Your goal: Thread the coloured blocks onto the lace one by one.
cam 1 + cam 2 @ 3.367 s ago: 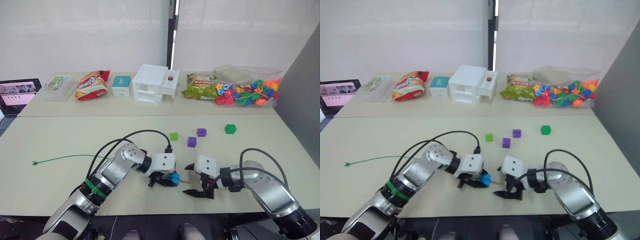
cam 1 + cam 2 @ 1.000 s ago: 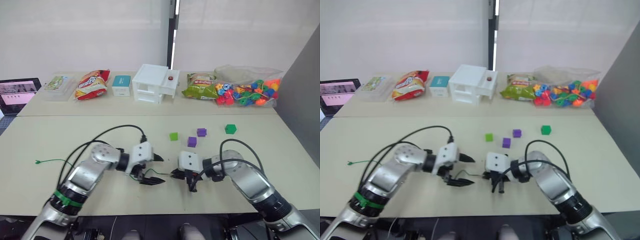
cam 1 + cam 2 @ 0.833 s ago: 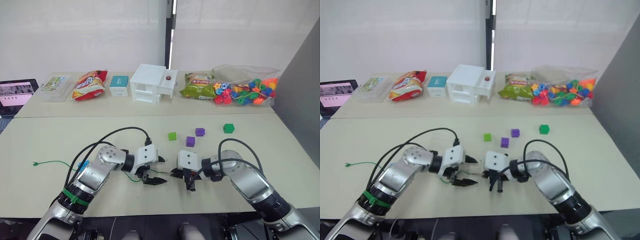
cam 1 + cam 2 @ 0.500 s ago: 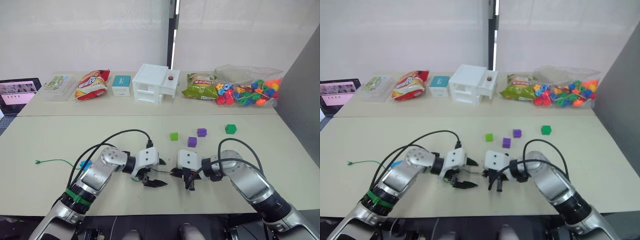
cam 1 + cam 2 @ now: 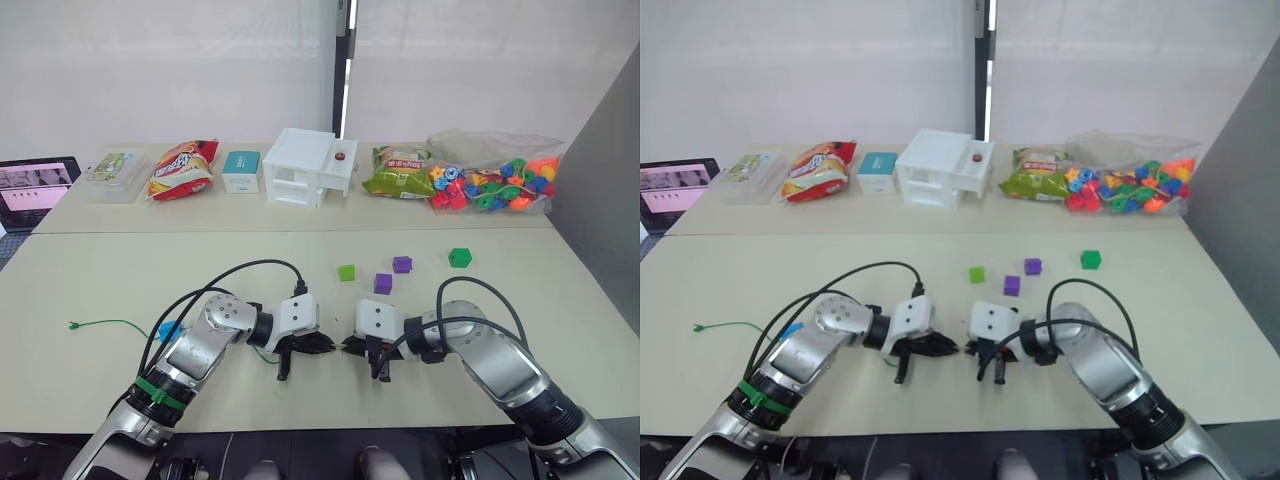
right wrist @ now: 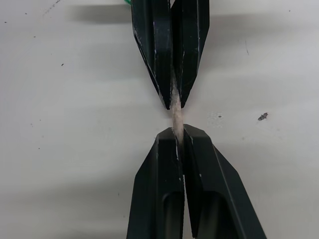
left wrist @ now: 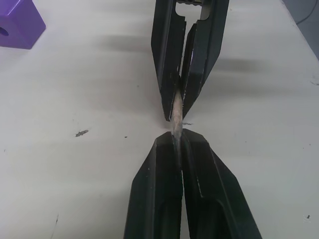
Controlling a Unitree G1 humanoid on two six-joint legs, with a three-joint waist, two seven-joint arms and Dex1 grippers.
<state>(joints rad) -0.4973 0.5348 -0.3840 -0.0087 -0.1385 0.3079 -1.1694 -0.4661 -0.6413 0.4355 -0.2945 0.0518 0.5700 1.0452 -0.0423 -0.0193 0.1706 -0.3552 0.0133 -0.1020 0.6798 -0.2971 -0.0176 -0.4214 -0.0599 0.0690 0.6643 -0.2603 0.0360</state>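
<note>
Left wrist view: purple block [image 7: 17, 22].

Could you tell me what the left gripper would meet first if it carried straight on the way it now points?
Most likely the right gripper: it sits tip to tip with the left gripper, both shut on the lace's stiff tip bridging them.

Cream table [image 5: 120, 290] carrying light green block [image 5: 347, 272], two purple blocks [image 5: 384, 283] [image 5: 402, 264], dark green block [image 5: 460, 257], blue block [image 5: 168, 329] and green lace [image 5: 105, 322]; snack bags [image 5: 183, 169], white box [image 5: 307, 166] and bead bag [image 5: 495, 184] are ranged along the far edge.
</note>
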